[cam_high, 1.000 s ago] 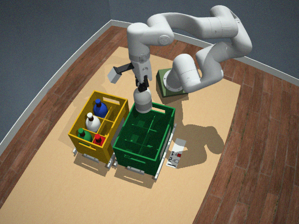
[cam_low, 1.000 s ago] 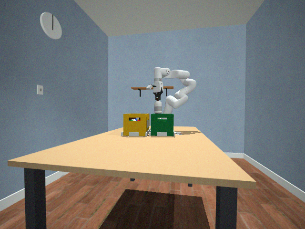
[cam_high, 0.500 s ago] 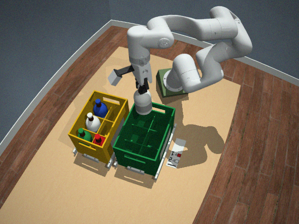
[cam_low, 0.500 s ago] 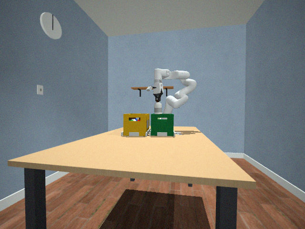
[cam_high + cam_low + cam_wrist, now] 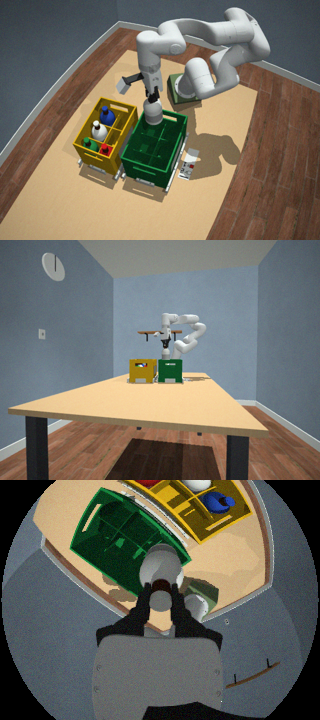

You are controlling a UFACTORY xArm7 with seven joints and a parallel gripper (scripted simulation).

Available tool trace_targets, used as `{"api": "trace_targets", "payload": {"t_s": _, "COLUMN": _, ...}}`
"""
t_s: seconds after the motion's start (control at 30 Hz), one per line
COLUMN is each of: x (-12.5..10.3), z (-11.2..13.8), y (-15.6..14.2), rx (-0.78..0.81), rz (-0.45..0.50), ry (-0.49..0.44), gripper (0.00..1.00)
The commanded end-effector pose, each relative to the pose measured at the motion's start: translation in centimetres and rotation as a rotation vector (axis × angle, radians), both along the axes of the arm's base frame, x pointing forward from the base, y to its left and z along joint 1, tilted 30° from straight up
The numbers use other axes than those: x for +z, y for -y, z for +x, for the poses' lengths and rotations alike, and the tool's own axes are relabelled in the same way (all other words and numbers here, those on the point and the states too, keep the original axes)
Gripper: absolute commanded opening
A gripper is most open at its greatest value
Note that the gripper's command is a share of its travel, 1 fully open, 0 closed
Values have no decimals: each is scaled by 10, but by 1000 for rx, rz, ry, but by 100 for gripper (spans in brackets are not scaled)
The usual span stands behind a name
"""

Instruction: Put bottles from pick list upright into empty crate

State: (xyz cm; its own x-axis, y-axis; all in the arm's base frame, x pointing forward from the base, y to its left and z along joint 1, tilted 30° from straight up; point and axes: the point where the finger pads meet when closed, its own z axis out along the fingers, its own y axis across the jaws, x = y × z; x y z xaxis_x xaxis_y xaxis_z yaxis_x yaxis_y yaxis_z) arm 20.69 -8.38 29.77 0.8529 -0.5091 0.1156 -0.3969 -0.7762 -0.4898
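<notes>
- The gripper (image 5: 153, 97) is clamped on the neck of a grey bottle (image 5: 153, 113), which hangs upright.
- That bottle is over the far-left cell of the green crate (image 5: 165, 169), its base about level with the rim; whether it has entered the cell, I cannot tell.
- Step in hand, as I judge it: placing this bottle in the green crate.
- Next move calls for a straight descent clear of the dividers, then release.
- Four bottles stand in the yellow crate (image 5: 108, 165): blue (image 5: 107, 116), white (image 5: 99, 131), green (image 5: 90, 144), red (image 5: 105, 149).
- The list (image 5: 189, 163) lies beside the green crate's right wall; its lines are too small to read.
</notes>
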Motion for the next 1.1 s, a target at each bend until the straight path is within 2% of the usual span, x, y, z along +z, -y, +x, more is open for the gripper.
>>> {"api": "trace_targets", "payload": {"t_s": 0.0, "x": -2, "z": 2, "y": -1, "rx": -2, "rz": -2, "ry": 3, "gripper": 0}}
{"api": "trace_targets", "payload": {"t_s": 1.07, "x": -27, "z": 12, "y": -11, "rx": -1, "rz": -2, "ry": 3, "gripper": 0}}
